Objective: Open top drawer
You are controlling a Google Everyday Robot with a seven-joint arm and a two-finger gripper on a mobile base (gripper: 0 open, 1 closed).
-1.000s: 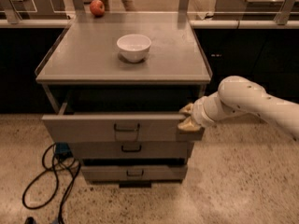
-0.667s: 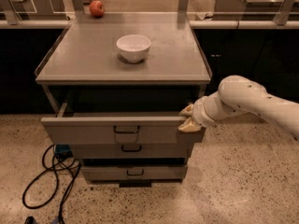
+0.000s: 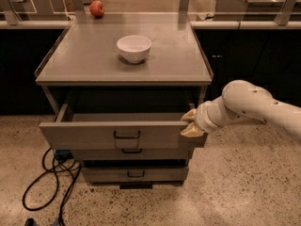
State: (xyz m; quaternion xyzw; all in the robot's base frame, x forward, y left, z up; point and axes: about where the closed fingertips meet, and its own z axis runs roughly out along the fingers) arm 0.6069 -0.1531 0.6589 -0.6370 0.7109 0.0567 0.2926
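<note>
The top drawer (image 3: 94, 134) of the grey metal cabinet is pulled partly out, and a strip of its plain grey interior shows behind the front. Its small dark wire handle (image 3: 127, 135) sits at the centre of the front. My gripper (image 3: 190, 124) is at the right end of the drawer front, on a white arm that comes in from the right. One tan fingertip (image 3: 189, 115) lies above the front's top corner and the other lies below it, so the gripper is shut on that end of the drawer.
Two shorter drawers (image 3: 134, 173) sit below, pushed in. A white bowl (image 3: 134, 47) stands on the cabinet top (image 3: 178, 65), with a red apple (image 3: 97, 8) on the counter behind. Black cables (image 3: 49, 182) lie on the speckled floor at the left.
The top drawer has slid a little further out toward the camera. My gripper has moved with it at its right end.
</note>
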